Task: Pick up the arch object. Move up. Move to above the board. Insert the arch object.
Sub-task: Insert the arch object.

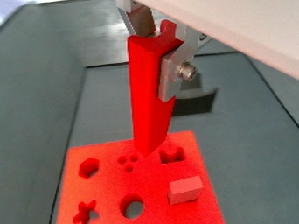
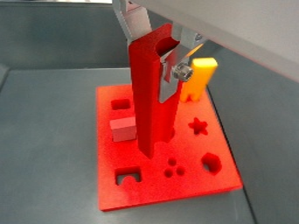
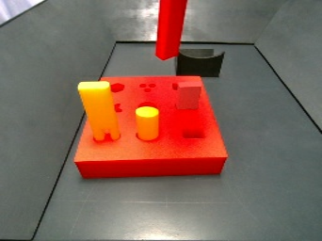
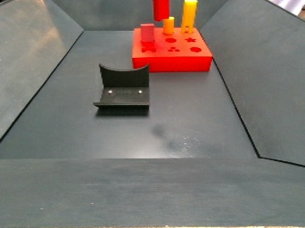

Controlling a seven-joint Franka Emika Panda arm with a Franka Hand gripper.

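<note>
1. The gripper (image 1: 162,45) clamped the red bar (image 1: 149,96) upright, hanging above the board (image 3: 151,160).
2. The board sat on the dark grey floor (image 4: 179,125) near a far edge.
3. Sloped dark walls (image 4: 36,62) ringed the floor.

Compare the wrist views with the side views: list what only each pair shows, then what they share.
Only the wrist views: the gripper, above the board, its silver fingers clamped on the upper part of the red bar.

Only the side views: the short yellow peg standing on the board, and the bar's lower end hanging clear above the board, not touching it.

Both: the upright red bar, the board with its shaped holes, and the red square peg.
</note>
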